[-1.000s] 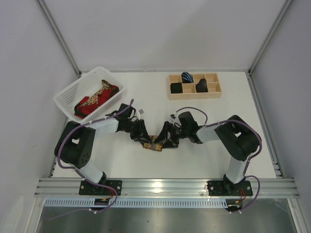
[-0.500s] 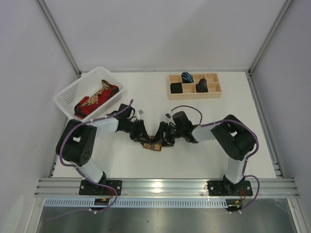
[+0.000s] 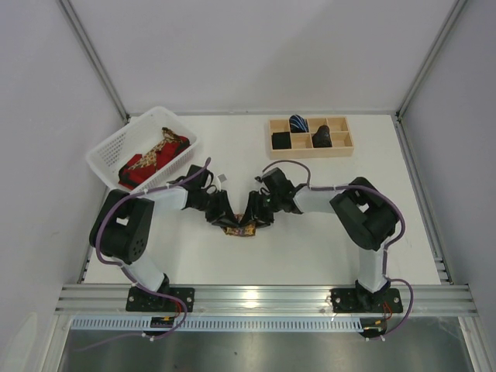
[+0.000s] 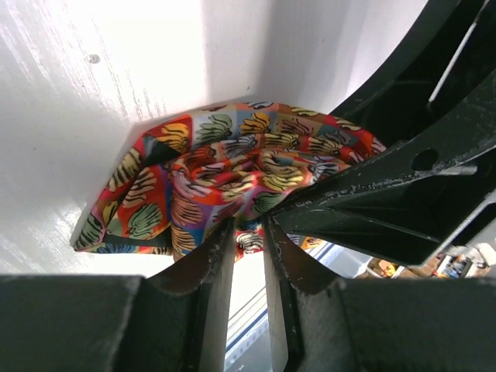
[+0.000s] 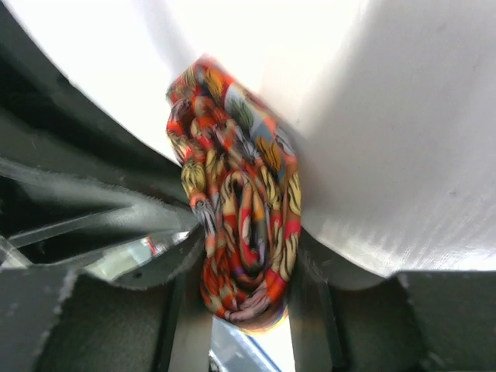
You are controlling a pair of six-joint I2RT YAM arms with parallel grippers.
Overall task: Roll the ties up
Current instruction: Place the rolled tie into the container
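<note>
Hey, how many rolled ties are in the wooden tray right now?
3 in the wooden tray: a blue-striped roll in the far row, a black roll at the near-left corner, a second dark roll right of centre. More may be hidden.

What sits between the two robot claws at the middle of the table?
A multicoloured rolled tie lies between the left gripper and right gripper; all three views show it.

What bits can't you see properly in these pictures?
- Top view: the tie is mostly hidden under the left claw and right claw.
- Right wrist view: the tie is blurred, so I can't tell if the right claw squeezes it yet.
- Left wrist view: the right claw covers the tie's right side.
- Top view: the ties in the basket are too small to count.
</note>
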